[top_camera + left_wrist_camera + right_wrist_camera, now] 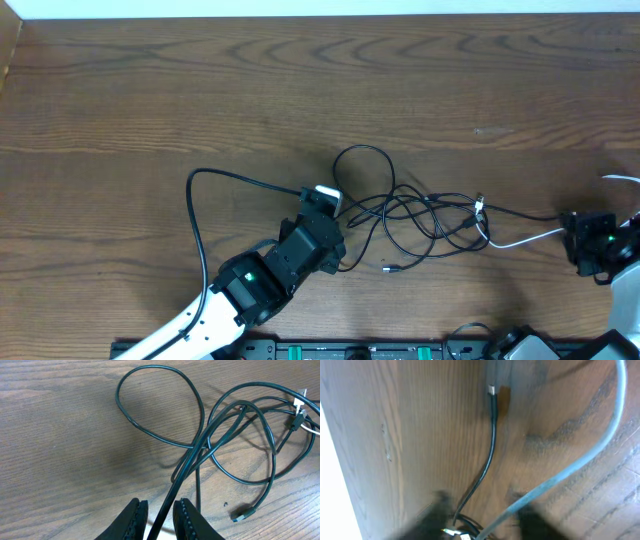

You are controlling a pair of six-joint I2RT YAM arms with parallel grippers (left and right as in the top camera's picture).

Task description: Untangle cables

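Wooden table (150, 80); left end effector (160, 507) grips black cable (185, 477); right end effector's (572, 238) state unclear.

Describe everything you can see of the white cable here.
The white cable is one thin, flexible cord, plastic-looking. Its small white plug end lies among the black cables; from there it curves down, then runs across the wooden table to the right gripper, passing between its blurred jaws. Whether it is clamped is unclear.
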